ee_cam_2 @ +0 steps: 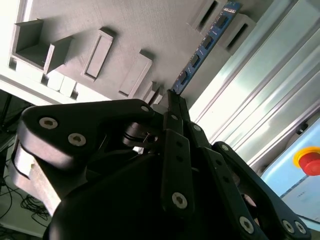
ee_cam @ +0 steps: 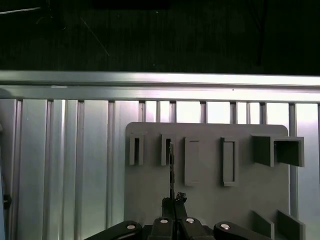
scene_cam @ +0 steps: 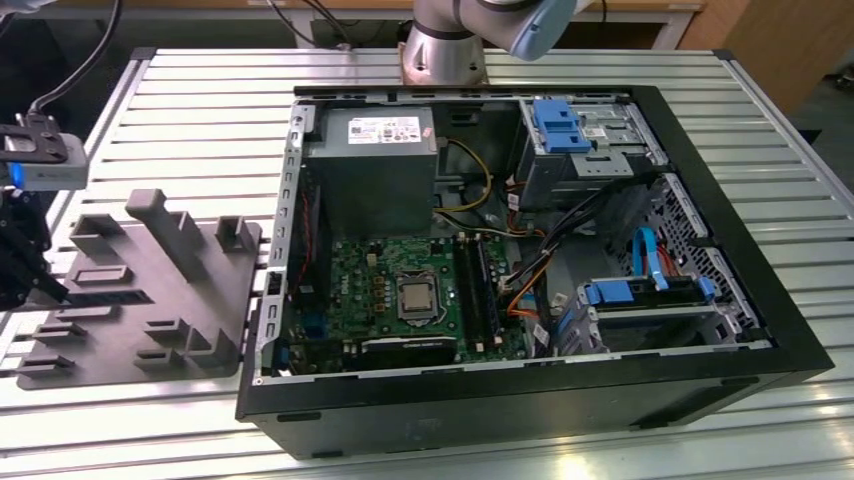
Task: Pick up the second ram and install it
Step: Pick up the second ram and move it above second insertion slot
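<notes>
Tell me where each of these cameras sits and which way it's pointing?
Exterior view: off the arm, above the slatted table, looking down into the open computer case and grey holder; the arm's base shows.
Second wrist view: on the wrist, looking along the end effector at the second ram held over the holder; black linkages show.
First wrist view: on the wrist, facing the holder squarely, ram edge-on; the end effector's tip shows.
Shared: both wrist views show the end effector closed on the ram.

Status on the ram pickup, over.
Claw shut on ram end. Ram at grey holder. No obstruction seen.
</notes>
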Tool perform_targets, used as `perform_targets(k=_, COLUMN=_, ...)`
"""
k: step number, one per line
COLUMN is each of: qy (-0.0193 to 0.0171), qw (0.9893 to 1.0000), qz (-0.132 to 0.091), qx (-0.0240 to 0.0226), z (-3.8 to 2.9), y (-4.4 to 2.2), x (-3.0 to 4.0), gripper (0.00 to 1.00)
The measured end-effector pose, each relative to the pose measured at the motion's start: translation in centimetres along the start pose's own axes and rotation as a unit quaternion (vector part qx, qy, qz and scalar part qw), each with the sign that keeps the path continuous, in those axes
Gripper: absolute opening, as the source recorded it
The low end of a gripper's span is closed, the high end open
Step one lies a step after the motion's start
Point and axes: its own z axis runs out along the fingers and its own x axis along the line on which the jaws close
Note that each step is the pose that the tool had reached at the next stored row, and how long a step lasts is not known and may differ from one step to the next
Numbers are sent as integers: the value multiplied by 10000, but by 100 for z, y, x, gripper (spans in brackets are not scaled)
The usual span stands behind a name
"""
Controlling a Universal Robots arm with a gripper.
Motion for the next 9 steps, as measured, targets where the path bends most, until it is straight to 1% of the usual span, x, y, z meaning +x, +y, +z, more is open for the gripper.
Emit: perform_targets(k=9, qy=0, qw=10000, qz=0, qx=0, z=-71, y=2, x=-4, gripper=11)
